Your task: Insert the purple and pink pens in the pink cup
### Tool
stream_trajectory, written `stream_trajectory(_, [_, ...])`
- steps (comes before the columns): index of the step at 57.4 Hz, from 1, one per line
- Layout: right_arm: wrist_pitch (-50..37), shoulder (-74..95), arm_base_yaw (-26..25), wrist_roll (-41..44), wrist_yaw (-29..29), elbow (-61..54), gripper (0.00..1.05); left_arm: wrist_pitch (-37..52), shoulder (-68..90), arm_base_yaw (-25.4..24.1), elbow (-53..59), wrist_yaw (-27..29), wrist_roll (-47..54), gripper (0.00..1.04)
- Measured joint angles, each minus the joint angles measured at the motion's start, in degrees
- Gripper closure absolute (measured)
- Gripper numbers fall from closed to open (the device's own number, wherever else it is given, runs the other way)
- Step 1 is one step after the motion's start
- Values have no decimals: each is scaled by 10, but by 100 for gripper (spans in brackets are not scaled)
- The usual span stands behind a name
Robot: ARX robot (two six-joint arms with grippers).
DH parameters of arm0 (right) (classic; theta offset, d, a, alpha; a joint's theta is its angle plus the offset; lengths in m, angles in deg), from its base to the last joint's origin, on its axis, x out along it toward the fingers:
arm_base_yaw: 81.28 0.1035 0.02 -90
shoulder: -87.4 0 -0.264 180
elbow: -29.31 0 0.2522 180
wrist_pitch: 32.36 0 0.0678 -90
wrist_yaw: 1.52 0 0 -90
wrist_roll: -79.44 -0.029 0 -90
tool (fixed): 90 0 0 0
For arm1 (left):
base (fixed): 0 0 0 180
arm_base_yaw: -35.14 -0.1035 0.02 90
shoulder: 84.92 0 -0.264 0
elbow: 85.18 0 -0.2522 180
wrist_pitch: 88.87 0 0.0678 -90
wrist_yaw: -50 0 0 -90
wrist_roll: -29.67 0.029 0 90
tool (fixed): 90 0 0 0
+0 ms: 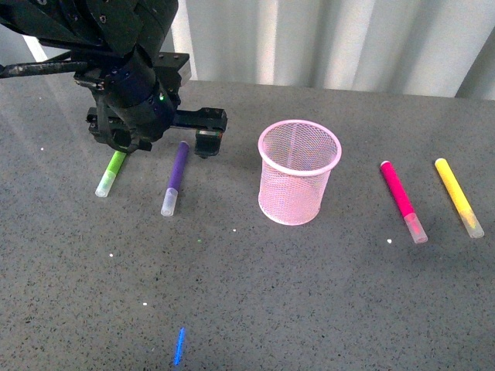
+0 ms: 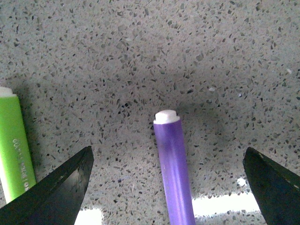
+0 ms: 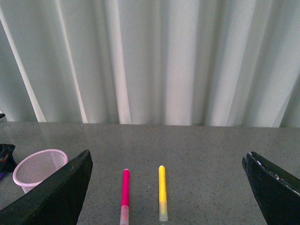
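Front view: purple pen and pink pen lie caps toward camera.
Left gripper: spread wide, straddling purple pen's far end, untouching.
Cut off: purple cap, left wrist view.

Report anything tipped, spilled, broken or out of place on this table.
Nothing is spilled or damaged. The pink cup stands upright and empty; the purple pen, pink pen, green marker and yellow marker lie flat and capped. One oddity: a small blue streak on the near tabletop, which I cannot identify.
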Motion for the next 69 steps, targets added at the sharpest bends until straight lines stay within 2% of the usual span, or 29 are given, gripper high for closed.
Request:
stream_trajectory(12, [0, 0, 0, 0, 0, 0, 7, 8, 21, 4, -16, 19, 11, 7])
stream_trajectory(14, [0, 0, 0, 0, 0, 0, 7, 8, 23, 5, -16, 17, 12, 11])
stream_trajectory(19, [0, 0, 0, 0, 0, 0, 7, 8, 26, 7, -20, 20, 17, 23])
stream_trajectory(33, [0, 0, 0, 0, 0, 0, 7, 15, 34, 22, -26, 17, 22, 77])
stream_trajectory(39, [0, 0, 0, 0, 0, 0, 7, 16, 35, 23, -28, 21, 23, 91])
stream_trajectory(54, [0, 0, 0, 0, 0, 0, 7, 42, 29, 23, -15, 45, 41, 92])
stream_trajectory(69, [0, 0, 0, 0, 0, 0, 7, 129, -64, 11, 75, 52, 73, 92])
